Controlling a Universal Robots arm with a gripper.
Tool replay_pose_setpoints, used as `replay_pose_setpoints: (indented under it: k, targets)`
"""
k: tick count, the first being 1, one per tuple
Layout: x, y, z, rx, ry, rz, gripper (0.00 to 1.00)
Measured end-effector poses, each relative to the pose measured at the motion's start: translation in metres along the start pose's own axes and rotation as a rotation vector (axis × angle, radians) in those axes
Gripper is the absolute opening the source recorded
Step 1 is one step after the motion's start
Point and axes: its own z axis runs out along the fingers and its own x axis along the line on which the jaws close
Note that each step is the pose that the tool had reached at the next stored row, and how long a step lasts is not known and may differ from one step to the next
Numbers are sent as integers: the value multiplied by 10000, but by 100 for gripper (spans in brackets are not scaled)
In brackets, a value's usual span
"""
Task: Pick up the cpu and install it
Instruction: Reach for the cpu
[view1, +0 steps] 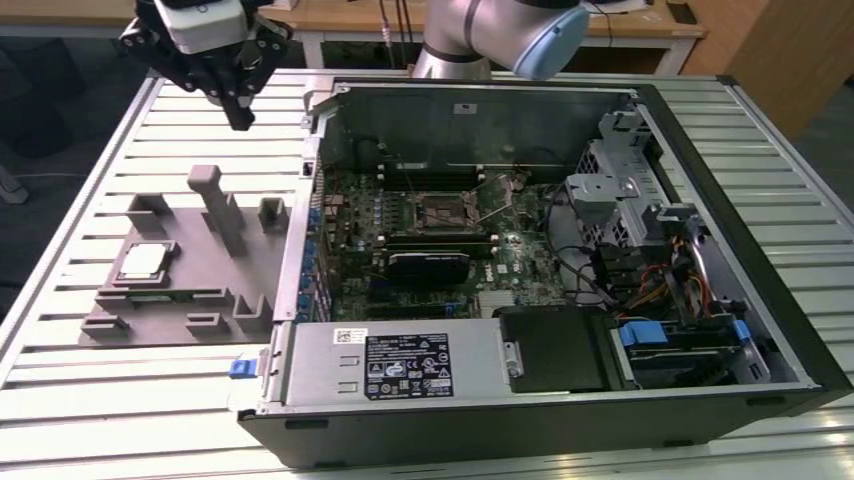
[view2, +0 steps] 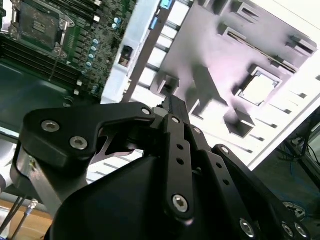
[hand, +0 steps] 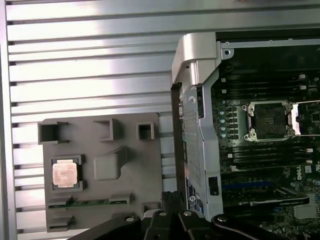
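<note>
Silvery cpu (view1: 144, 262): seated in grey tray (view1: 200, 272) pocket
Gripper (view1: 242, 120): closed tight, empty, raised beyond tray's far edge, well apart from cpu

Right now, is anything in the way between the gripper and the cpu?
Nothing visible blocks it. The gripper hangs high up with its fingers shut, and the cpu lies uncovered in its pocket in the tray. The tray's tall post stands beside the cpu, not over it.
</note>
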Motion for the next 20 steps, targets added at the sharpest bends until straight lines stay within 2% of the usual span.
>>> replay_pose_setpoints:
  k: [20]
  targets:
    - [547, -51, -13, 3, -7, 120, 11]
